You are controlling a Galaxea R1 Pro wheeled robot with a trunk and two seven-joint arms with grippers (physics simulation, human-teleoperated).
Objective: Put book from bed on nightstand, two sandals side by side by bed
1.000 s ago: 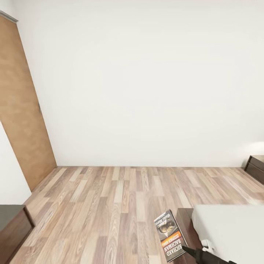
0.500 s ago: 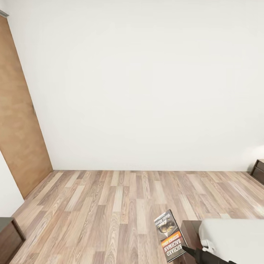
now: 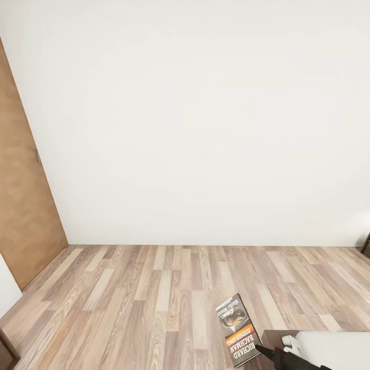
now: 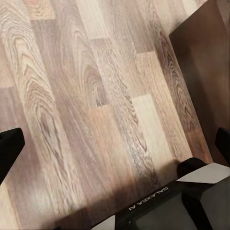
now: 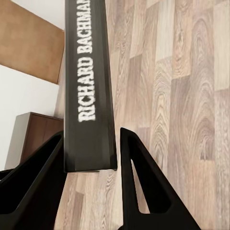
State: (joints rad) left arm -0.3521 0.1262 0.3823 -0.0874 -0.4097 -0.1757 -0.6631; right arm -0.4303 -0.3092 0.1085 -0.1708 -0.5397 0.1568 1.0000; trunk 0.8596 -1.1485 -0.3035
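- Against the earlier head views, the whole scene has slid: the tan wood-panelled wall (image 3: 23, 195) sits further toward the left edge, the white wall (image 3: 205, 118) takes up more of the frame, and less of the bed shows. That is camera motion; the book and right arm keep the same place in the frame.
- Thin dark paperback book with orange band and white "RICHARD BACHMAN" lettering (image 3: 238, 330): held off the brown wood-plank floor (image 3: 154, 298), low in the head view, just left of the bed corner.
- Book orientation, head view: cover faces up toward the camera, lettering reads upside down. Long axis runs away from the robot, leaning slightly to the left at the far end. The orange-band end is the near end, at the pincer.
- Right pincer (image 5: 91, 167): black fingers (image 5: 143, 187) closed onto the near end of the book (image 5: 90, 91), one either side of the spine, in the right wrist view. The spine runs straight out along the fingers.
- Left pincer (image 4: 115, 143): black fingertips (image 4: 9, 146) spread wide at opposite frame edges, nothing between them, above floor planks.
- Large low bed, dark brown frame and off-white mattress (image 3: 334, 347): only a corner shows, lower right of the head view.
- Dark brown wooden cabinet (image 5: 40, 132) stands by the white wall in the right wrist view; which piece it is I cannot tell.
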